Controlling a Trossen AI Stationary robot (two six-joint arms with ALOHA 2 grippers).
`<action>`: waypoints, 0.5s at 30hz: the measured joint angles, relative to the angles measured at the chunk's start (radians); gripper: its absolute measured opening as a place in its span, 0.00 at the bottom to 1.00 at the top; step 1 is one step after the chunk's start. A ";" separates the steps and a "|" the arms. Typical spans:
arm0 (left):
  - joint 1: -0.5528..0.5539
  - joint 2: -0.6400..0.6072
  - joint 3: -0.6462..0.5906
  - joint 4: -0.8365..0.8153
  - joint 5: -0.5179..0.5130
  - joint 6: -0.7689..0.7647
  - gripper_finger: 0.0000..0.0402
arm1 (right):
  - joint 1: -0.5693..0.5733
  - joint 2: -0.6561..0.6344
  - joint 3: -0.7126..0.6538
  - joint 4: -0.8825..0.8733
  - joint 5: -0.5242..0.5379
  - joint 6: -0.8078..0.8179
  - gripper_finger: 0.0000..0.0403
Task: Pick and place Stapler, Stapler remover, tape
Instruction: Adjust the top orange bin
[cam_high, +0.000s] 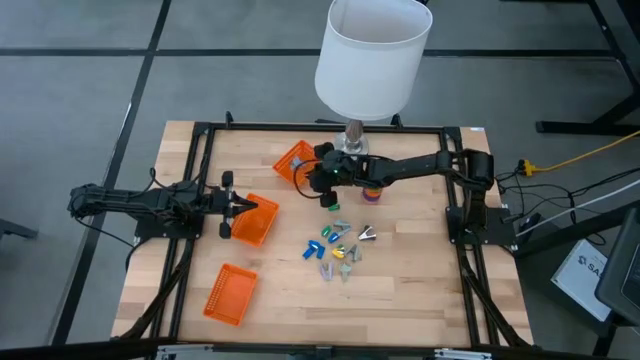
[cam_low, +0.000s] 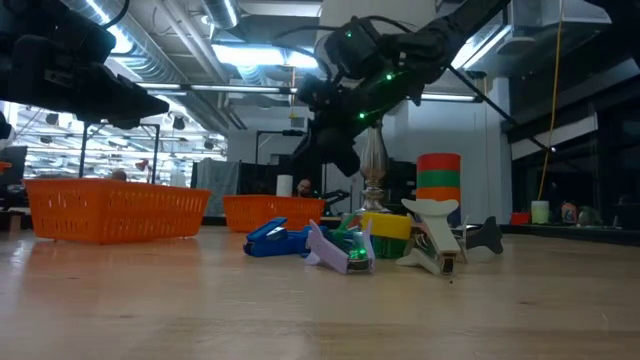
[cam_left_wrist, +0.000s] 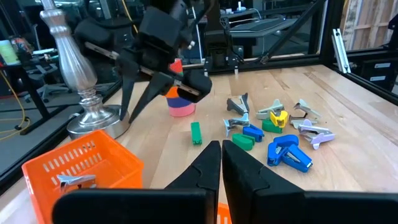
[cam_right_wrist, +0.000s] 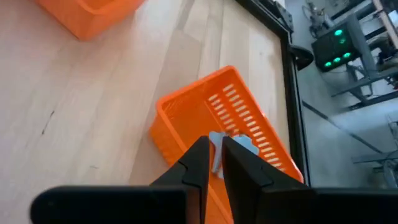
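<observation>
My right gripper (cam_high: 313, 178) (cam_right_wrist: 216, 149) hovers over the far orange basket (cam_high: 293, 158), its fingers a narrow gap apart with nothing between them. A grey stapler remover (cam_left_wrist: 74, 180) (cam_right_wrist: 239, 142) lies on that basket's floor by the slotted wall. A stack of tape rolls (cam_high: 372, 192) (cam_left_wrist: 180, 102) stands on the table just right of the gripper. A blue stapler (cam_left_wrist: 289, 155) and more removers (cam_left_wrist: 238, 106) lie in a loose pile (cam_high: 340, 245) at mid-table. My left gripper (cam_high: 243, 207) (cam_left_wrist: 222, 152) waits shut at the left.
A lamp with a white shade (cam_high: 372, 55) stands on a silver base (cam_left_wrist: 93, 118) just right of the far basket. A second orange basket (cam_high: 255, 222) sits under my left gripper, and a third (cam_high: 230, 293) lies near the front left. Black frame rails edge the table.
</observation>
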 joint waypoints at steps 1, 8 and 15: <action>0.000 0.000 0.000 0.000 0.000 0.000 0.03 | 0.000 0.000 0.015 -0.026 -0.005 -0.002 0.14; 0.000 0.000 0.000 0.000 0.000 0.000 0.03 | -0.019 0.009 0.095 -0.159 -0.053 -0.005 0.33; 0.000 0.000 0.000 0.000 0.000 0.000 0.03 | -0.060 0.025 0.096 -0.180 -0.075 -0.009 0.50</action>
